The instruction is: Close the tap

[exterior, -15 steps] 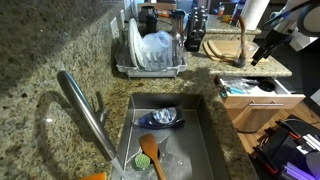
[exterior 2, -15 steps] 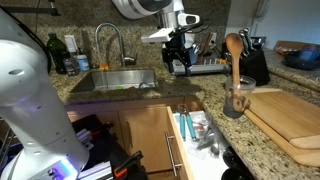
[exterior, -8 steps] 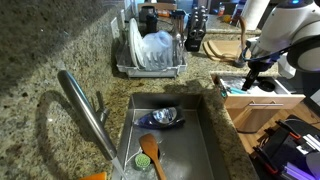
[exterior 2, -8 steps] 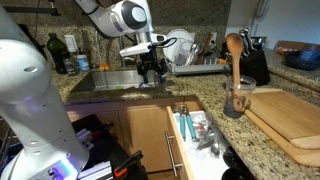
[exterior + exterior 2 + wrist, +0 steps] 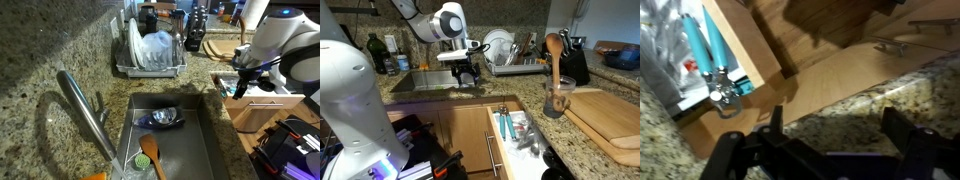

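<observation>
So the pincer (image 5: 240,88) hangs over the worktop (image 5: 200,75) edge, right between the sink (image 5: 195,150) and the open drawer (image 5: 258,96). The tap (image 5: 85,115) is well apart from it, on the far side of the sink, so the whole basin lies between the two.

In that exterior view the tap is a long thick silver bar lying diagonally across the picture. Its lower end runs down to the sink corner farthest from the pincer, and a thin lever (image 5: 97,102) stands just beside it. Which way the lever is flipped, I honestly can't tell.

In an exterior view from the front, the tap (image 5: 418,45) reads totally differently. It stands upright beyond the sink (image 5: 432,78), arches over at the top, and its outlet points down into the basin on the side away from the pincer. The pincer sits lower than that arch, near the sink's front rim.

The wrist view doesn't catch the tap at all. It does show the pincer (image 5: 835,140) spread wide, with its dark fingers (image 5: 775,122) far apart and granite worktop (image 5: 855,115) showing between them. Past the fingers are the cabinet front and the drawer (image 5: 735,45), with teal-handled tools (image 5: 708,45) lying in it
</observation>
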Robot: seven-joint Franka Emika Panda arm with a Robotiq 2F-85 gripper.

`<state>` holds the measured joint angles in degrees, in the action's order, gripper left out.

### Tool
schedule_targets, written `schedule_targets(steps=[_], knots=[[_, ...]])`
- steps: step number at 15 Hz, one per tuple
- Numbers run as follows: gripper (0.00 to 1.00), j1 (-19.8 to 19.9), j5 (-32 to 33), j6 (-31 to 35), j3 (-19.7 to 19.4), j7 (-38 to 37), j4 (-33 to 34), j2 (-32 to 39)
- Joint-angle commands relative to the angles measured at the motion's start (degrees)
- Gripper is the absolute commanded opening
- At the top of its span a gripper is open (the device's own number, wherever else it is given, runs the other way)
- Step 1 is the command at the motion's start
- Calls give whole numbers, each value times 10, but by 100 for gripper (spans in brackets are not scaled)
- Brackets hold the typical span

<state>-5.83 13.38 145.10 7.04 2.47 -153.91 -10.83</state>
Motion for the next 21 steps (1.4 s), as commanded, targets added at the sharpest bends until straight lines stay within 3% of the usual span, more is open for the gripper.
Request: schedule_targets(steps=[1,6,7,8,10,11,13,14,18,21], knots=[[100,-58,-67,88,21,62,8,68],[100,-134,-257,235,65,202,-12,79],[100,-133,-252,247,66,198,-24,63],[100,-128,-228,218,67,162,-1,86],[100,-137,-238,232,65,174,-5,78],[100,-118,-195,230,62,144,-9,77],[100,-155,-320,282,55,236,46,144],[100,-192,-368,291,54,261,103,194],[100,-149,-540,294,171,435,244,275],[100,-75,-618,308,273,560,337,338]])
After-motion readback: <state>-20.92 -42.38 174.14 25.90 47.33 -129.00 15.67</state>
